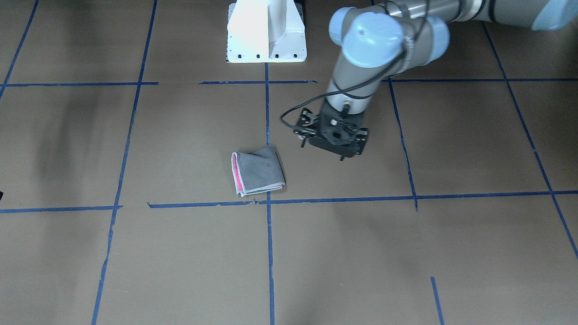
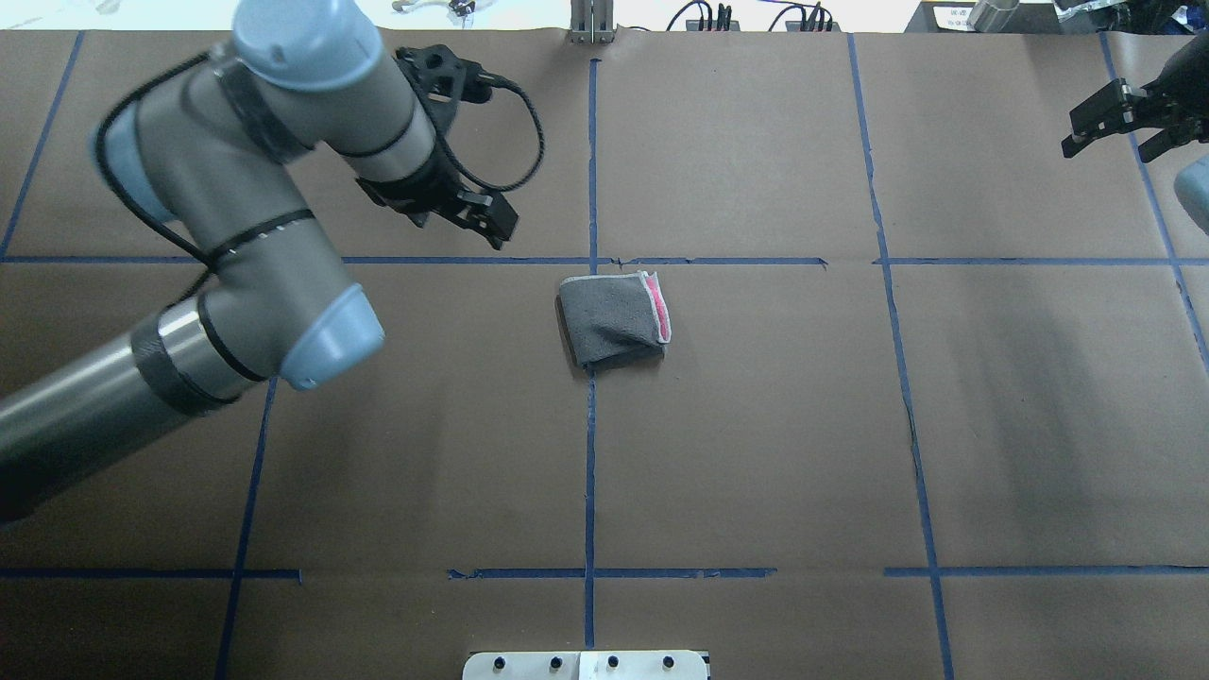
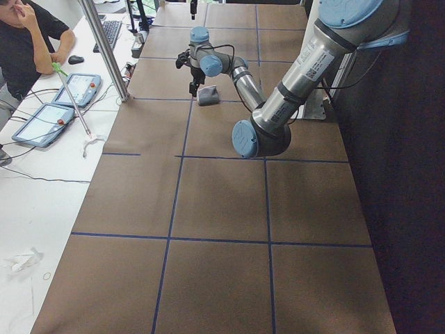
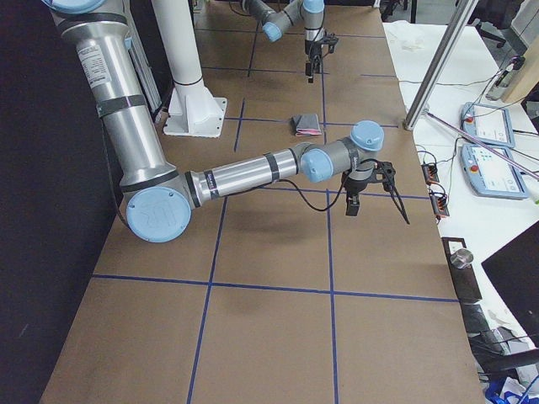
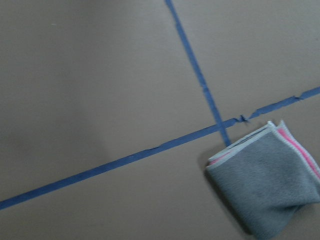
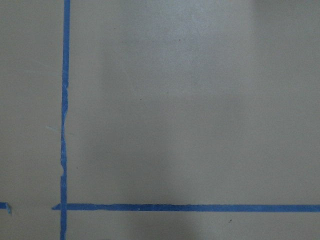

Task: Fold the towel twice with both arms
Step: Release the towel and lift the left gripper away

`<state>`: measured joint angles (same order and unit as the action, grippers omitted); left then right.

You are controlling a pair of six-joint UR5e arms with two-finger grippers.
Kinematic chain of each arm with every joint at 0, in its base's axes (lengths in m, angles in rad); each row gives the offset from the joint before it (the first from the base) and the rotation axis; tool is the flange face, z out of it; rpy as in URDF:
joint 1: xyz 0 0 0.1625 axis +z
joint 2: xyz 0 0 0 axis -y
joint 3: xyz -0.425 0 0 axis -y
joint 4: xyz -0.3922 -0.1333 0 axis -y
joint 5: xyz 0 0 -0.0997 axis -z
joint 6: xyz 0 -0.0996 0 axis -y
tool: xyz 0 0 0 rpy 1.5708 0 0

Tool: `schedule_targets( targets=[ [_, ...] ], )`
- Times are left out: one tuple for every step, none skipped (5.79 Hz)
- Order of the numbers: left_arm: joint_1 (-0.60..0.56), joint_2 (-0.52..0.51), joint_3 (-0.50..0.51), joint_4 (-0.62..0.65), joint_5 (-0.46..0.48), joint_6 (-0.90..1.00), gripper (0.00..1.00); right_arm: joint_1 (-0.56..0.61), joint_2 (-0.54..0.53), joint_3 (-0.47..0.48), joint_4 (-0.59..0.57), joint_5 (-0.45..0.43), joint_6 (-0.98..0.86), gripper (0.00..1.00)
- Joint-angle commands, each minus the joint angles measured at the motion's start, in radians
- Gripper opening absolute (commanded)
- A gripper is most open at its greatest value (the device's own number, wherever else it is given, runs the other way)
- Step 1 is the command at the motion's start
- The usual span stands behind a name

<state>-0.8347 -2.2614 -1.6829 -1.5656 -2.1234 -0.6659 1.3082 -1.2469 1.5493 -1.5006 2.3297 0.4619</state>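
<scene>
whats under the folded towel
The towel lies on the brown table. A blue tape line runs under it near one edge and comes out the other side. Anything else beneath it or between its layers is hidden.

No writing, number or brand can be read anywhere. A white sticker (image 4: 87, 55) with dark print sits on the upright tube of the right arm (image 4: 126, 135), just beside the white pedestal (image 4: 181, 76), but its print is too small to make out. A second sticker (image 3: 313, 60) of the same kind on the left arm (image 3: 278, 104) is equally illegible. Two handheld screens (image 4: 491, 124), well apart from the pedestal, show only blurred coloured patches.
</scene>
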Motion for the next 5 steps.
schedule_targets(
  targets=[
    [-0.230,0.100,-0.049,0.154,-0.171,0.244,1.00,0.075,0.076,0.000,-0.228,0.002,-0.224,1.00],
    [-0.345,0.180,-0.044,0.200,-0.226,0.423,1.00,0.119,0.099,0.000,-0.331,0.002,-0.341,1.00],
    [-0.434,0.241,-0.029,0.273,-0.236,0.594,1.00,0.153,0.086,0.000,-0.345,0.002,-0.374,1.00],
    [-0.520,0.314,-0.006,0.297,-0.234,0.740,1.00,0.181,0.054,-0.018,-0.345,0.002,-0.411,1.00],
    [-0.597,0.386,0.046,0.289,-0.236,0.888,1.00,0.193,0.005,-0.037,-0.340,-0.010,-0.467,1.00]
  ],
)
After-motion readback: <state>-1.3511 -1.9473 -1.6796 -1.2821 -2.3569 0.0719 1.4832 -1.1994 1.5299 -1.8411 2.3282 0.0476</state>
